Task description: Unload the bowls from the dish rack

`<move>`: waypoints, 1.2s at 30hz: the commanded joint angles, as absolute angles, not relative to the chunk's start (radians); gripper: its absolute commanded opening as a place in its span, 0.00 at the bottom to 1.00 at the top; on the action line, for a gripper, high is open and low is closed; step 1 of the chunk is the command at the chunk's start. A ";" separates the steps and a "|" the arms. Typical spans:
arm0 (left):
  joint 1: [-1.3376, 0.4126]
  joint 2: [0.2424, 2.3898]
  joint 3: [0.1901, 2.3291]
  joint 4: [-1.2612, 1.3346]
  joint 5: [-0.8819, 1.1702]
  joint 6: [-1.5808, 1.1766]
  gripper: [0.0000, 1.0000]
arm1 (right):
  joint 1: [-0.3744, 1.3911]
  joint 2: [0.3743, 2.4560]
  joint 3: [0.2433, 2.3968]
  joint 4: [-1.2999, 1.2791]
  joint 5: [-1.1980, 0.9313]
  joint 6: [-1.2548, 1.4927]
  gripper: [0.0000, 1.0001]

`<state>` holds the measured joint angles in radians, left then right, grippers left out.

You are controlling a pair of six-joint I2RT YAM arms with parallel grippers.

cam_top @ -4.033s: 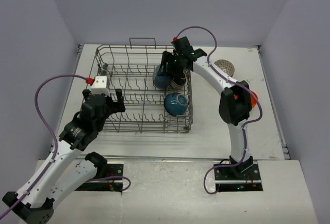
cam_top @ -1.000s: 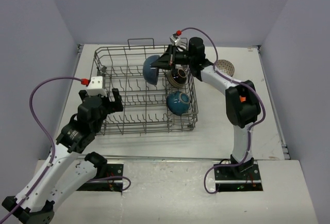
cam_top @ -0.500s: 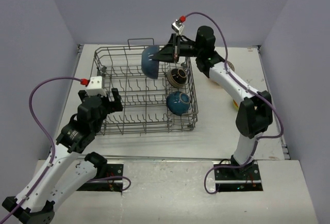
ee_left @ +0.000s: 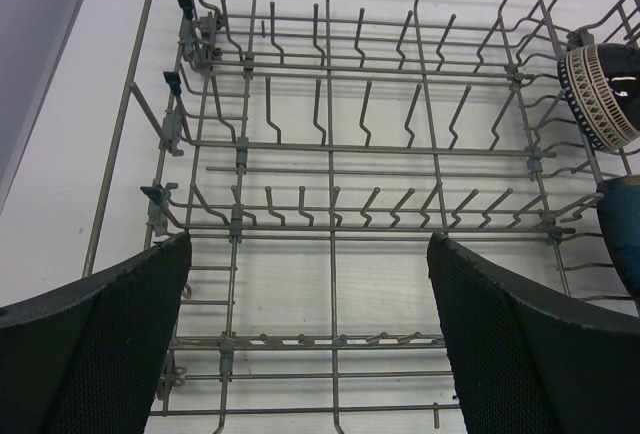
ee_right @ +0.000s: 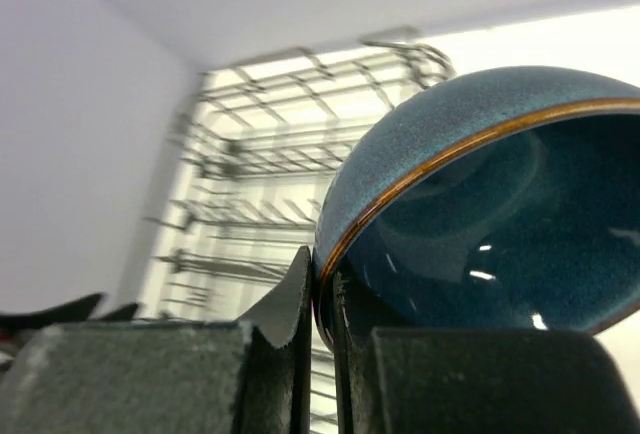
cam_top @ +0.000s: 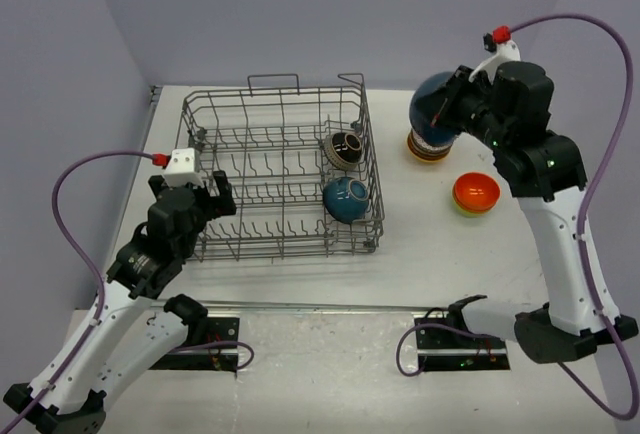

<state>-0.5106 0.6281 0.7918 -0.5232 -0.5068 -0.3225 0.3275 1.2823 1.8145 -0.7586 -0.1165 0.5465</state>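
The grey wire dish rack (cam_top: 290, 251) stands left of centre. Two bowls remain at its right end: a patterned bowl (cam_top: 346, 150) on edge and a dark blue bowl (cam_top: 345, 200) in front of it. My right gripper (cam_top: 447, 104) is shut on the rim of another dark blue bowl (cam_top: 430, 120) with a copper edge (ee_right: 480, 204). It hangs over a stack of bowls (cam_top: 428, 151) on the table right of the rack. My left gripper (ee_left: 308, 242) is open over the rack's left end (ee_left: 330, 154), with nothing between its fingers.
An orange-red bowl (cam_top: 476, 192) sits on a short stack right of the rack, near the right arm. The patterned bowl (ee_left: 600, 94) and the blue bowl (ee_left: 622, 224) show at the right edge of the left wrist view. Grey walls close in the table.
My right arm has lifted the dark blue bowl out of the rack and swung it right, over the stack on the table. The left arm has barely moved.
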 commanded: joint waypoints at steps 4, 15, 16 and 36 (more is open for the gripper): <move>-0.500 0.626 0.790 -0.483 -0.520 -0.331 1.00 | 0.336 1.266 1.636 -1.008 0.199 0.422 0.00; -0.500 0.615 0.788 -0.482 -0.512 -0.328 1.00 | 0.337 1.311 1.255 -0.879 0.184 0.480 0.00; -0.500 0.617 0.788 -0.482 -0.511 -0.328 1.00 | 0.337 1.324 1.234 -0.873 0.189 0.486 0.00; -0.500 0.634 0.790 -0.485 -0.508 -0.325 1.00 | 0.408 1.554 1.143 -0.834 0.256 0.554 0.15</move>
